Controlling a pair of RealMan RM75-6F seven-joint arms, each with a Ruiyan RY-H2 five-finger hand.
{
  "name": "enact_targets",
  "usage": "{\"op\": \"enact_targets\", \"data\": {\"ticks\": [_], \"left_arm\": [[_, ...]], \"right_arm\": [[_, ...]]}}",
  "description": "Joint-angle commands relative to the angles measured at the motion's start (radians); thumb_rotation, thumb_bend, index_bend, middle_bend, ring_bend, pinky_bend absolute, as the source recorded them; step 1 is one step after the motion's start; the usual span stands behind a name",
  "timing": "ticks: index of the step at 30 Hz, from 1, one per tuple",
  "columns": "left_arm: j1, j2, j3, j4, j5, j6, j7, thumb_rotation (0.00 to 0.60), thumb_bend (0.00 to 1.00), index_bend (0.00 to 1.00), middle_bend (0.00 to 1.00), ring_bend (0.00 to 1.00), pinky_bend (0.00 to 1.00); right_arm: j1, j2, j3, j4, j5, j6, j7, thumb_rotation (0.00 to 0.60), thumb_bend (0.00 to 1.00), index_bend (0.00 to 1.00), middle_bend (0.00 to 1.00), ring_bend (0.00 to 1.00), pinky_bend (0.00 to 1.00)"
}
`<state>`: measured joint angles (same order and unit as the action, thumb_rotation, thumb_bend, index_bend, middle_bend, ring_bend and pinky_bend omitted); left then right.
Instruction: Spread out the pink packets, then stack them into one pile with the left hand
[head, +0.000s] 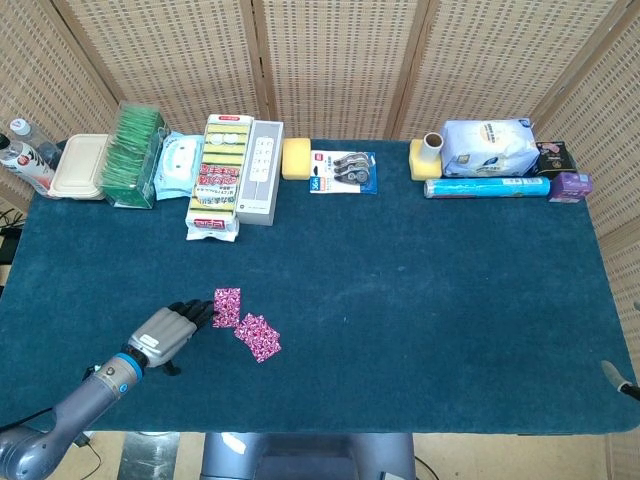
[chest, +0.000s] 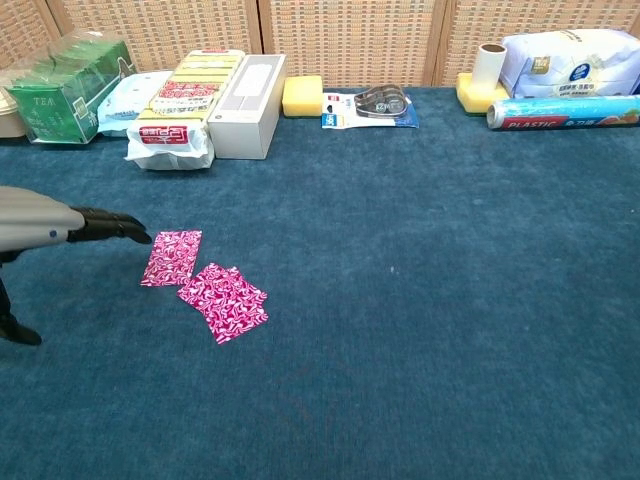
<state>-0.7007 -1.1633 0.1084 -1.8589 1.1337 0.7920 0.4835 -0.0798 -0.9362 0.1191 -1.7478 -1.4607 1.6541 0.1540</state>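
two clumps of pink show on the blue cloth: a single packet (chest: 172, 257) lying apart at the left, and just beside it to the right a small overlapped bunch (chest: 224, 301) that i can't count for sure. so the spreading is only partly done, i judge.

my left hand (head: 168, 333) sits low at the near-left of the table, holding nothing, fingers (chest: 112, 227) stretched forward and lying close together, their tips just at the left edge of the single packet; whether they touch it i cannot tell.

to do this well i'd go past the single one to the bunch, set the fingertips flat on the top packet only, and drag it sideways with light pressure. the carpet looks grippy, so pressing hard may pull the lower ones along.

my right hand is barely in view at the far right edge, state unclear.
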Motion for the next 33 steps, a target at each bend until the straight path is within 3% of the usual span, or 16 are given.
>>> {"op": "enact_targets", "data": {"ticks": [1, 9, 18, 33], "left_arm": [[-0.008, -0.018, 0.012, -0.030, 0.023, -0.005, 0.029, 0.600, 0.08, 0.00, 0.00, 0.00, 0.14], [-0.031, -0.068, 0.027, -0.074, -0.066, 0.041, 0.196, 0.600, 0.08, 0.00, 0.00, 0.00, 0.14], [-0.092, -0.155, 0.012, -0.054, -0.189, 0.045, 0.289, 0.600, 0.08, 0.00, 0.00, 0.00, 0.14], [-0.128, -0.173, 0.084, -0.100, -0.294, 0.092, 0.376, 0.600, 0.08, 0.00, 0.00, 0.00, 0.14]], "right_arm": [[0.000, 0.001, 0.000, 0.000, 0.001, -0.001, 0.003, 0.600, 0.23, 0.18, 0.05, 0.00, 0.00], [-0.001, 0.004, 0.003, 0.003, 0.005, 0.000, 0.016, 0.600, 0.23, 0.18, 0.05, 0.00, 0.00], [-0.001, 0.006, 0.005, 0.004, 0.008, -0.001, 0.021, 0.600, 0.23, 0.18, 0.05, 0.00, 0.00], [-0.006, 0.008, 0.005, 0.004, 0.003, 0.009, 0.027, 0.600, 0.23, 0.18, 0.05, 0.00, 0.00]]}}
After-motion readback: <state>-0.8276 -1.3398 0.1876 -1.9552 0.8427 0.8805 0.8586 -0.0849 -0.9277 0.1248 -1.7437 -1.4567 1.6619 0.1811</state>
